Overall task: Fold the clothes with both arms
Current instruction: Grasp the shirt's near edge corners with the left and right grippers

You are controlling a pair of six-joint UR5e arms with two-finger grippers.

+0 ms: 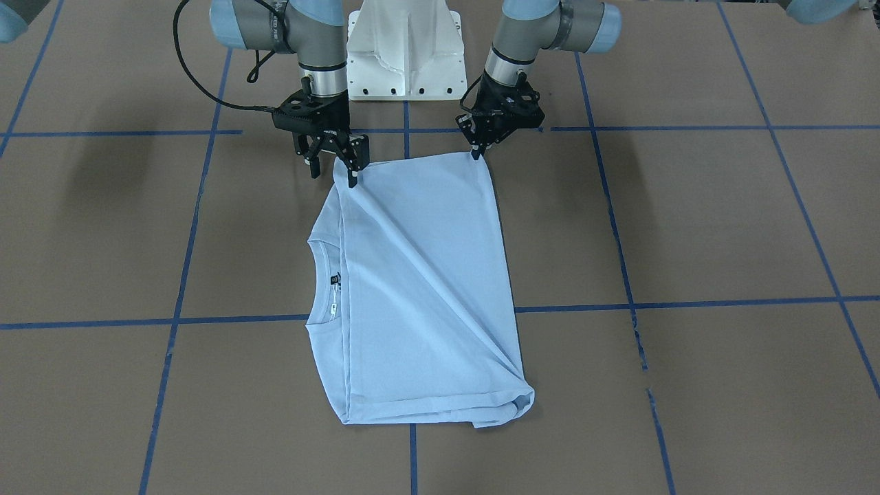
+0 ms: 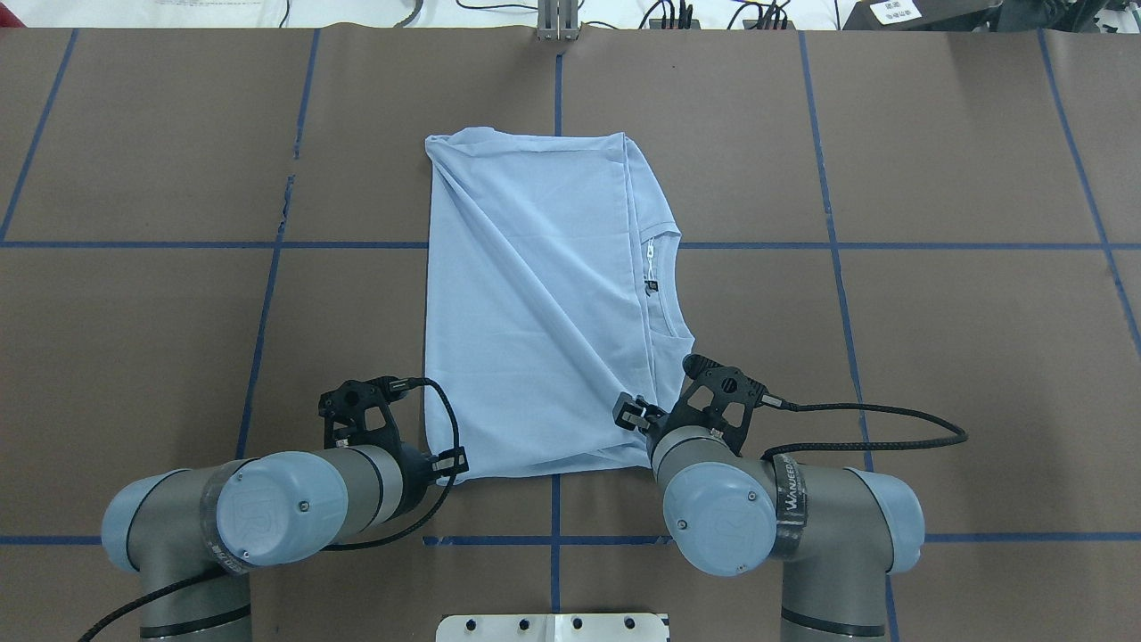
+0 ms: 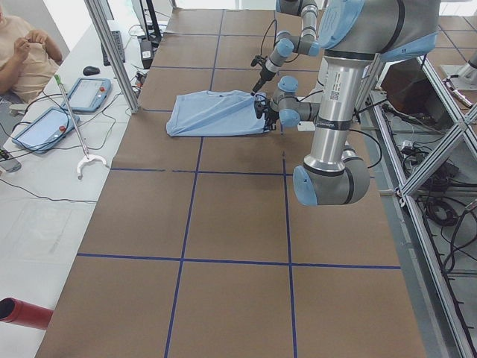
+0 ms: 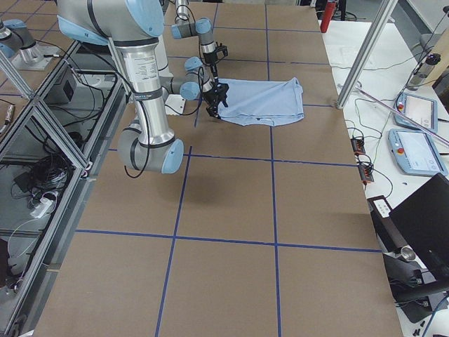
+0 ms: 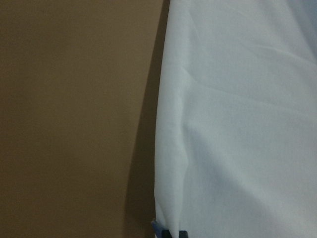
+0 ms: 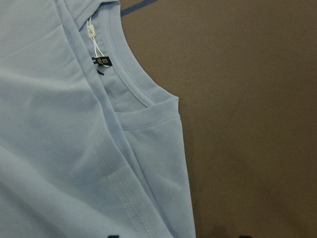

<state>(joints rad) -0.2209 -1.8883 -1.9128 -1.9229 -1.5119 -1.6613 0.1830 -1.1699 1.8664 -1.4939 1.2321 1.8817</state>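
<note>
T-shirt (image 2: 535, 294) long axis near-far, collar R; L jaws pinch corner, R jaws wide.

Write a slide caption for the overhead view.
Left arm and right arm reach the near corners of a folded light-blue T-shirt.
</note>
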